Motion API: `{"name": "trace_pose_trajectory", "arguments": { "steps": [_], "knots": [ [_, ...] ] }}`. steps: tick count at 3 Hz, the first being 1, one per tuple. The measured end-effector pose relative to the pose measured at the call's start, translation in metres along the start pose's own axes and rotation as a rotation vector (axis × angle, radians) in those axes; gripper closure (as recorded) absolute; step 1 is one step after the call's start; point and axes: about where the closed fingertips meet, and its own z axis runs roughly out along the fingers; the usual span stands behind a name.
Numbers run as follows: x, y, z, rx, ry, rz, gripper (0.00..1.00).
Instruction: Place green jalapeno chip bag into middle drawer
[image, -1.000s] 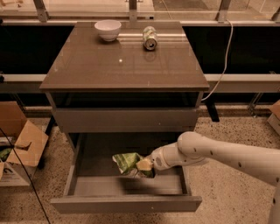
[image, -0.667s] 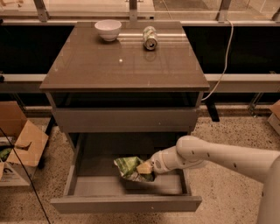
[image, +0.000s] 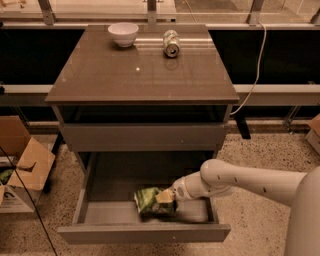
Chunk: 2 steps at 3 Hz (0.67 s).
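Observation:
The green jalapeno chip bag (image: 150, 200) is a crinkly light-green foil bag low inside the open middle drawer (image: 145, 232), near its front right. My gripper (image: 166, 197) reaches in from the right on a white arm and sits against the bag's right end. The bag looks to rest on or just above the drawer's grey floor. The drawer is pulled far out from the cabinet.
A white bowl (image: 123, 34) and a silver-green can (image: 171, 43) on its side rest at the back of the cabinet top (image: 140, 75). The flat upper drawer front (image: 142, 136) is closed. Cardboard boxes (image: 22, 165) stand on the floor at left. A cable (image: 257, 70) hangs at right.
My gripper and the bag have moved lower and slightly toward the drawer's front, deeper into the drawer.

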Motion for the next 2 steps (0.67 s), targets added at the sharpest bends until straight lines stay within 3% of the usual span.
{"name": "trace_pose_trajectory", "arguments": {
  "steps": [1,2],
  "knots": [
    [0.0005,0.0011,0.0017,-0.003,0.002,0.0,0.04],
    [0.0008,0.0017,0.0025,-0.004,0.003,-0.001,0.0]
  ]
}}
